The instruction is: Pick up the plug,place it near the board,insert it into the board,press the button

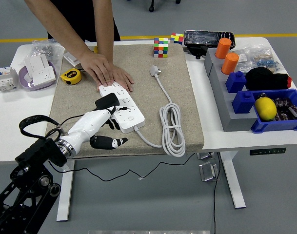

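Strip [123,106] is laid diagonally on a beige mat [177,58], its far end pinned under a person's hand [105,71] pressed flat on it. It is a white board with rows of sockets, and a white cord [172,127] is run from its near end, coiled in loops to the right and led far to the white plug [154,71], which lies on the mat well apart from the strip, near the far edge.

The left hand [103,126] is seen at the near left of the strip, white-backed with black fingers. Its fingers are closing beside a black power adapter on the strip's left edge, though contact cannot be told, and the thumb [109,142] is stretched over the mat nearer the table's near edge.

A yellow tape measure [70,76] is lying just left of the person's hand. A colour cube [161,47] is set at the mat's far edge.
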Tool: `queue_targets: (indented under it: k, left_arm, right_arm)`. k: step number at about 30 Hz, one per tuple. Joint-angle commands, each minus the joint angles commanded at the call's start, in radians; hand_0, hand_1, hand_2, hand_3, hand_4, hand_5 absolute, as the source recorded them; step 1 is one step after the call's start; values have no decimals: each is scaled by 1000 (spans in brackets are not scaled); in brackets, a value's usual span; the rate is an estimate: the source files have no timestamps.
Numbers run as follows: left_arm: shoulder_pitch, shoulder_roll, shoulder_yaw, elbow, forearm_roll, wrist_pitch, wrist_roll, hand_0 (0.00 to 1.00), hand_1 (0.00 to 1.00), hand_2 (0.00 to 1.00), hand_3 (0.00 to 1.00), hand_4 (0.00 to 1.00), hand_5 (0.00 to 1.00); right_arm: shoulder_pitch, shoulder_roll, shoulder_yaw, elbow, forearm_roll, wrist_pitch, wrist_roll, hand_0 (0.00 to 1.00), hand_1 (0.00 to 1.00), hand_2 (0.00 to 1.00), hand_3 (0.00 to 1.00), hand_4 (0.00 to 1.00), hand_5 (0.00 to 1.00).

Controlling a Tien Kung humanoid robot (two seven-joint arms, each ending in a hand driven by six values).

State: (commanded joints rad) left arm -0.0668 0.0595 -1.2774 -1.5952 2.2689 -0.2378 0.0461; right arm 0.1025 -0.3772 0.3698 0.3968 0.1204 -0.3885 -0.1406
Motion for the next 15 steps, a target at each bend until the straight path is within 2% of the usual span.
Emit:
queue_targets:
  k: [1, 2, 7, 8, 13, 15]
  left_arm:
    - [-2, 0, -2, 4, 0, -2, 3, 227, 87, 185, 855, 564, 63]
    - [-4, -1, -4, 8, 0, -5, 6, 207, 36, 147, 802, 504, 2]
    - [-14, -6, -11, 40, 0, -53, 40, 207, 36, 147, 802, 504, 2]
    - [-15, -5, -8, 48, 0, -54, 41, 195, 24, 142, 896, 507, 2]
    - [-36, -5, 8, 103, 0, -50, 44, 195, 24, 142, 896, 507, 2]
    - [-58, -3, 23, 134, 0, -44, 42, 190, 21, 141, 900, 511, 2]
  right_arm:
    - [-1, 0, 0, -1, 1, 0, 0, 782, 740, 731, 756, 998, 998]
    - [-1, 1, 0, -1, 1, 1, 0, 782, 739, 731, 757, 998, 998]
    - [-1, 7, 18, 1, -7, -1, 4, 782, 739, 731, 757, 998, 998]
    - [1, 7, 18, 1, -8, -1, 4, 782, 738, 731, 756, 998, 998]
    - [6, 6, 19, 2, -8, -1, 5, 782, 738, 731, 756, 998, 998]
    - [6, 6, 16, 1, -5, -1, 5, 782, 739, 731, 757, 998, 998]
